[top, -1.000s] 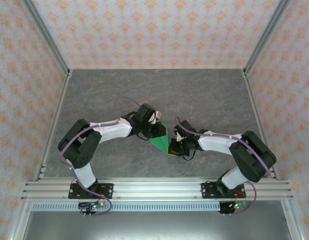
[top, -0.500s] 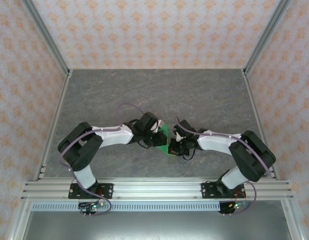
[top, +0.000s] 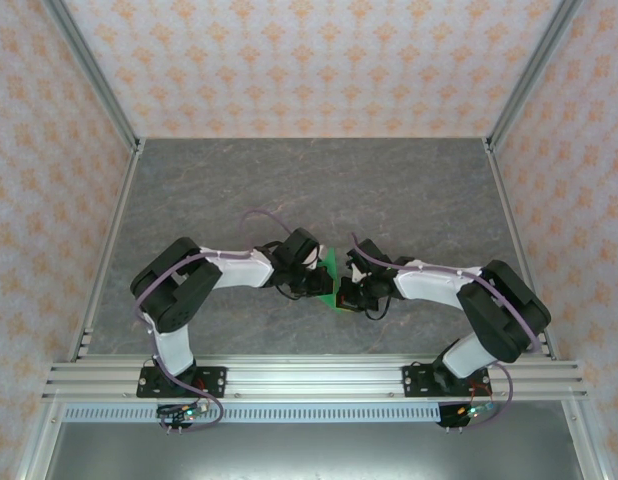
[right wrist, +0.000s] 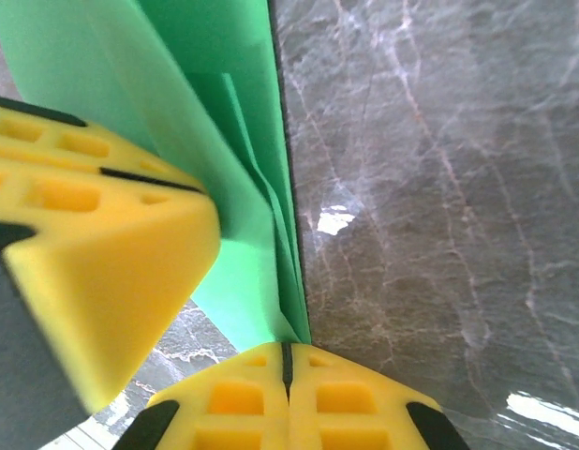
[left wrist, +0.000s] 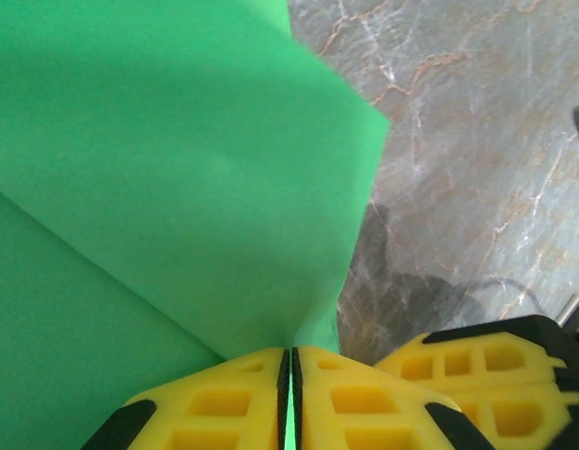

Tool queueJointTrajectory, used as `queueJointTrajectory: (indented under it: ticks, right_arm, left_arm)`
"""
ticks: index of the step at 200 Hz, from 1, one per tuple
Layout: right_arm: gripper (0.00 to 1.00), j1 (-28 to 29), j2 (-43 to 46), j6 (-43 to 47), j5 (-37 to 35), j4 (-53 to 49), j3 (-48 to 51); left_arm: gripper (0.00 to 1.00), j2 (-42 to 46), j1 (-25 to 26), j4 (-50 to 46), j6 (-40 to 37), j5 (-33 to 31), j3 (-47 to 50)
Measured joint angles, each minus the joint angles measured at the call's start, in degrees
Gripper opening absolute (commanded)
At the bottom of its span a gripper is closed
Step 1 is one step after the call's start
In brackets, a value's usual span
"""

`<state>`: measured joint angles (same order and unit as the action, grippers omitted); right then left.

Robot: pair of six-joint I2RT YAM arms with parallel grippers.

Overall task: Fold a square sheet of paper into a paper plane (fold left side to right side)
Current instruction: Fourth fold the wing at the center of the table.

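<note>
Grey marbled bench (top: 289,190) inside a booth of orange-patterned walls (top: 309,60), aluminium rails (top: 309,375) along the near edge. Square sheet of paper (top: 332,264), bright green, already creased into a smaller layered shape, about midway between the left and right edges of the bench and nearer the near edge than the far one. Pinched from both sides down at the surface. Left tool (top: 313,284) at the sheet's left side, fully closed, a sliver of green caught in the seam between its yellow pads (left wrist: 215,403), a broad flap fanning away from the grip. Right tool (top: 352,292) at the sheet's right side, likewise closed tight, several stacked layers of the fold running down into its seam in the right wrist view, with a yellow finger (right wrist: 83,244), apparently of the opposite tool, close at the left. Long axis of the visible green strip roughly from far edge to near edge, slightly slanted, directly between the two tools; neither arm nearer, both touching. Probable step in hand: left portion carried over onto the right, the right grip serving as anchor along the crease. Likely requirement: travel of the left tool toward the right edge without tugging the thin paper out of either pinch or tearing it.
</note>
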<state>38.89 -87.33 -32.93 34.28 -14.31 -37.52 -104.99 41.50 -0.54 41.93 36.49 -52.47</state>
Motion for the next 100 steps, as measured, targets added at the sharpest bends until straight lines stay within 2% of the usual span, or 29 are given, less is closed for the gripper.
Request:
queueJointTrajectory:
  ticks: [100]
  right_arm:
    - [0.00, 0.0, -0.7, 1.4, -0.1, -1.2, -0.7]
  left_arm:
    - [0.12, -0.3, -3.9, -0.3, -2.0, 0.8, -0.4]
